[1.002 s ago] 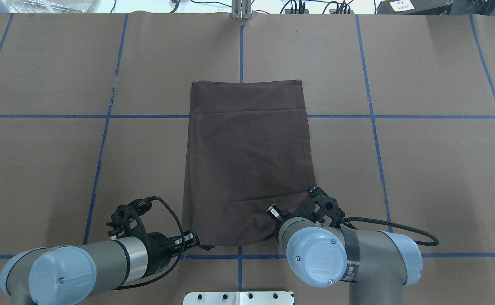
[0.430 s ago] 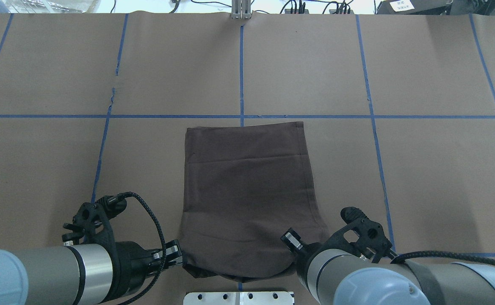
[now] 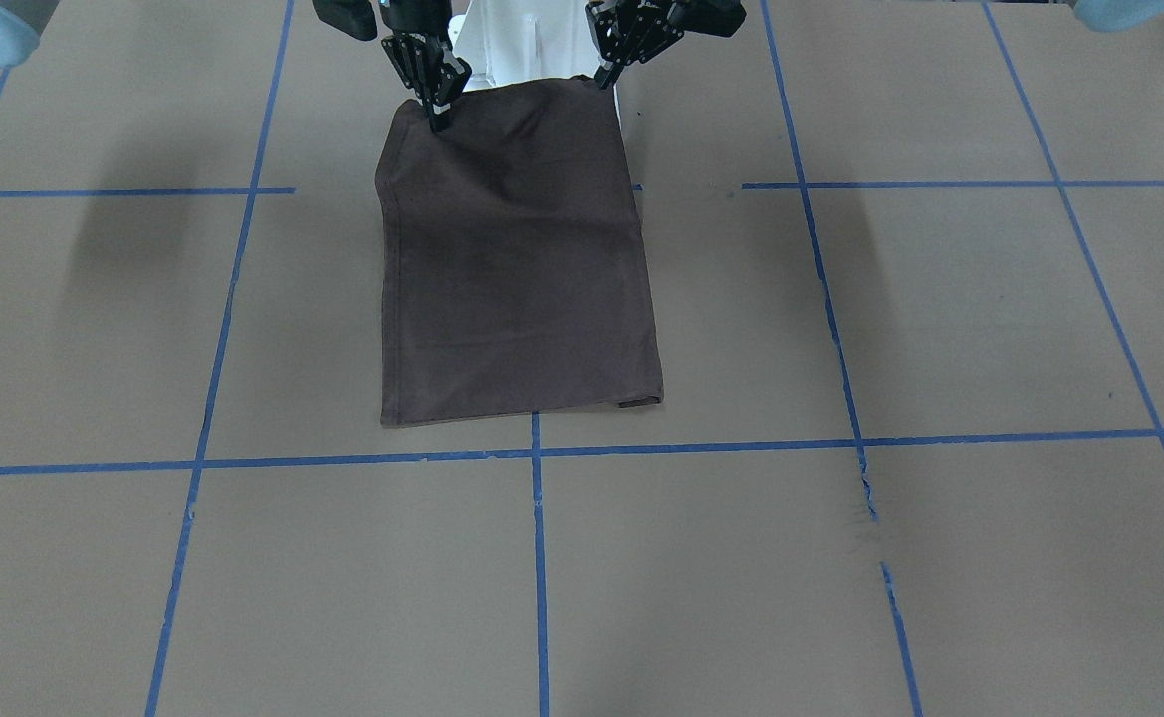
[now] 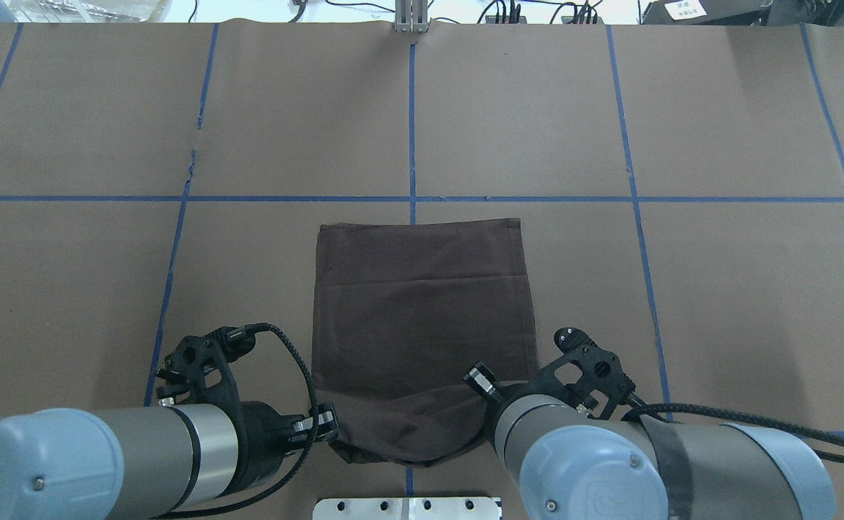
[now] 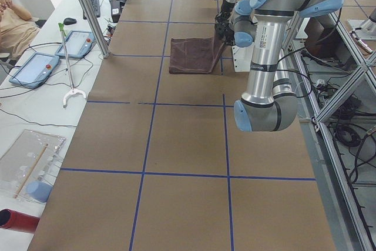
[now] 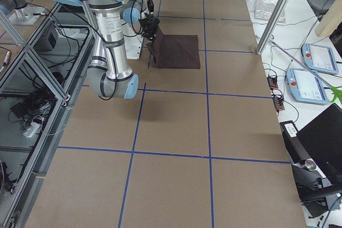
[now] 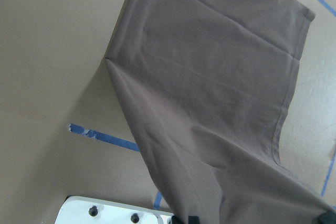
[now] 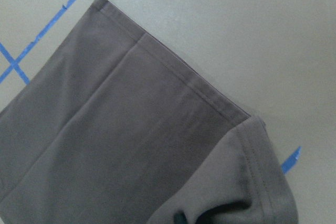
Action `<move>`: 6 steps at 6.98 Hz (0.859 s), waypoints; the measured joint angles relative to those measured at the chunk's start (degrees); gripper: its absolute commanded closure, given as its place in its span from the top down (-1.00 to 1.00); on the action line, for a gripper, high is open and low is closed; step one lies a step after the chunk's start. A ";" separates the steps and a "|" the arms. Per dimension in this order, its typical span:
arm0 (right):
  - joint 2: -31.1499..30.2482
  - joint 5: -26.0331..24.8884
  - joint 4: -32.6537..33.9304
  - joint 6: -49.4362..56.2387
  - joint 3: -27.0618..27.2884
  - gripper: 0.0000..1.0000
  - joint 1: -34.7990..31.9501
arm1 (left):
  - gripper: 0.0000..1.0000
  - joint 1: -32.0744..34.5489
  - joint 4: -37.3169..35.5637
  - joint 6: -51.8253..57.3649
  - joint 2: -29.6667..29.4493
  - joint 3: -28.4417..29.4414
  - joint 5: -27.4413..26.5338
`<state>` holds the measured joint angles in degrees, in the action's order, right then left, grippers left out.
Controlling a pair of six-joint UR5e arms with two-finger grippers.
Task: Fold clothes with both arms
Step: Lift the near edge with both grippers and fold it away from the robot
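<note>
You are watching the left claw (image 3: 602, 76) clamping the upper-right corner of the T-shirt (image 3: 517, 269), right claw (image 3: 436, 118) gripping its upper-left corner, both angling downward, holding that edge off the table (image 3: 940, 319).

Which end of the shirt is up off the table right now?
The T-shirt end nearest the base, pinched by the left gripper and right gripper; the far hem lies flat.

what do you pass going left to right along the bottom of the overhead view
left silver-grey tubular robot arm with a light blue joint cap → dark brown folded t-shirt → right silver-grey tubular robot arm with a light blue joint cap
</note>
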<state>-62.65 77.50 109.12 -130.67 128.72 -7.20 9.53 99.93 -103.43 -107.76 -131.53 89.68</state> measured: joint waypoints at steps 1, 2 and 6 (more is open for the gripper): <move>1.22 -0.04 -0.38 1.65 -1.75 -1.00 -2.29 | -1.00 2.69 -0.08 2.69 -0.55 0.77 0.63; 2.12 -0.01 -0.95 2.77 -3.58 -1.00 -4.16 | -1.00 6.14 -0.12 5.43 -1.13 2.17 2.08; 2.96 0.18 -9.79 6.06 -12.95 -1.00 -9.30 | -1.00 15.50 0.80 12.10 -8.58 15.68 4.13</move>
<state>-59.69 77.68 99.33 -124.61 115.76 -16.51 25.02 100.74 -91.33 -116.34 -115.86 93.81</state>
